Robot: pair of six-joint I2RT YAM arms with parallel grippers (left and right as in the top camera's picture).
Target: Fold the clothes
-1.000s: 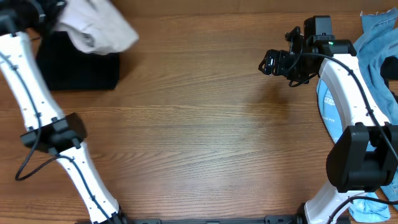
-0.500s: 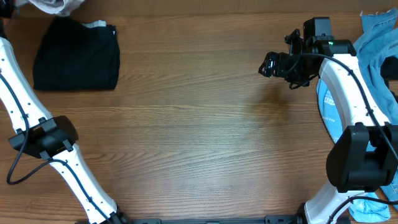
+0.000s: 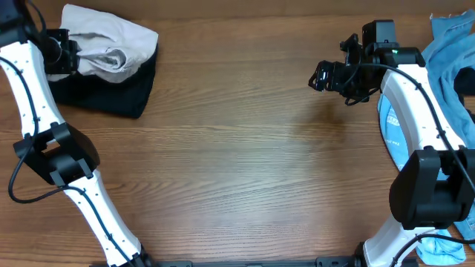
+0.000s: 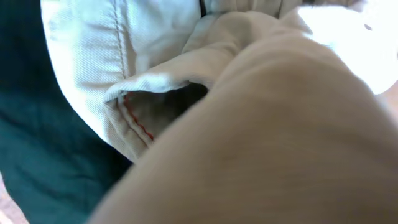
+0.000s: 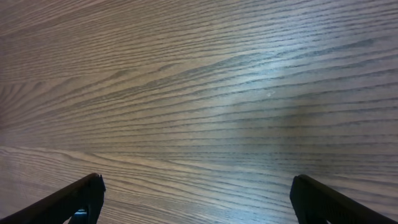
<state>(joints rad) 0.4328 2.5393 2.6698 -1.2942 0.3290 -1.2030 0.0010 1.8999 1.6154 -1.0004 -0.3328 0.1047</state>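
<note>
The beige shorts (image 3: 111,43) lie bunched on top of a folded black garment (image 3: 111,93) at the table's far left corner. My left gripper (image 3: 62,55) is at the shorts' left edge, its fingers buried in the cloth. In the left wrist view the beige shorts (image 4: 261,124) fill the frame and hide the jaws; the dark garment (image 4: 43,149) shows at the left. My right gripper (image 3: 320,76) hovers open and empty over bare wood at the far right. It also shows in the right wrist view (image 5: 199,199), with its fingertips (image 5: 84,196) wide apart.
A pile of blue denim (image 3: 449,44) lies at the far right edge. A light-blue piece (image 3: 391,126) sits under the right arm, and another bit of blue cloth (image 3: 438,248) shows at the near right corner. The wooden table (image 3: 237,163) spans the middle.
My left arm swung the beige shorts out past the far left edge, then brought them back down onto the black garment. The right arm has not moved.
</note>
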